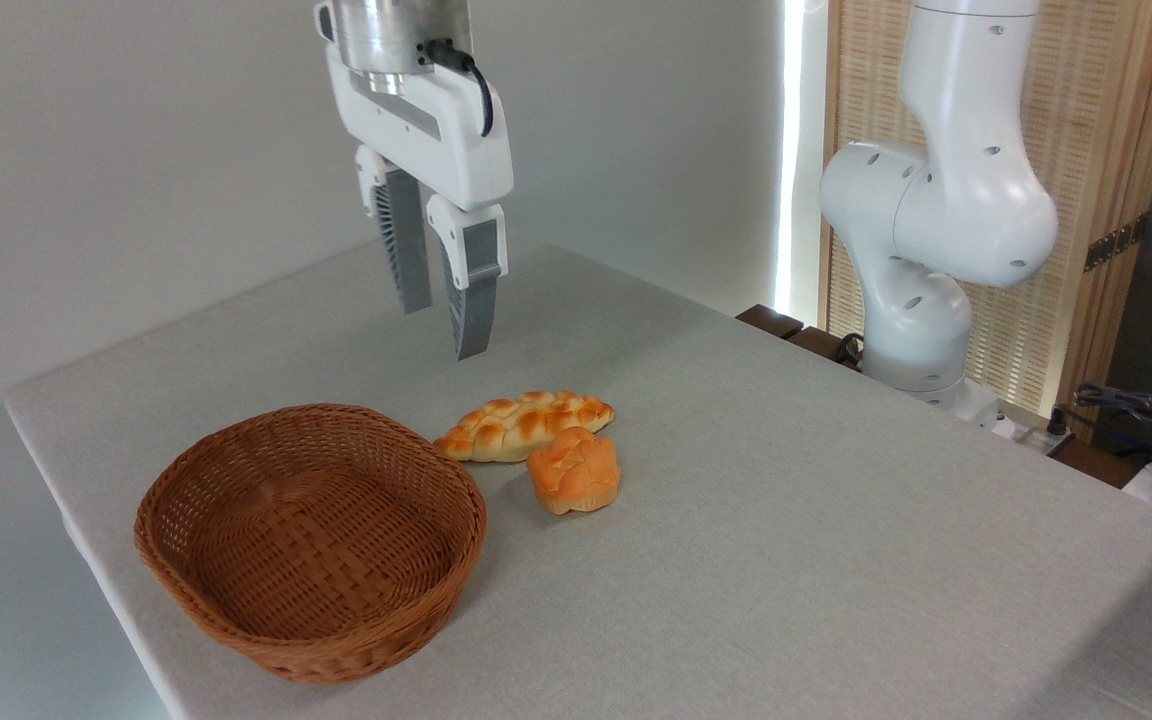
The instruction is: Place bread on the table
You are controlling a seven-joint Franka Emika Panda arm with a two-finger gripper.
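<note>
A Franka arm's gripper (444,325) hangs in the air above the table (786,520), its two grey fingers pointing down with a wide gap between them and nothing held. Below and slightly to the right of the fingertips, the bread (522,425), a braided golden loaf with browned bumps, lies flat on the grey cloth surface, well clear of the gripper. A small round orange bun (574,470) sits against the loaf's front side, appearing to touch it. To the left, a brown wicker basket (311,540) stands with nothing in it, its rim just beside the loaf's tapered left end. The arm's white base (921,290) rises past the table's far right edge, in front of a slatted wooden screen (1086,180). Cables (1136,405) lie at the far right.
</note>
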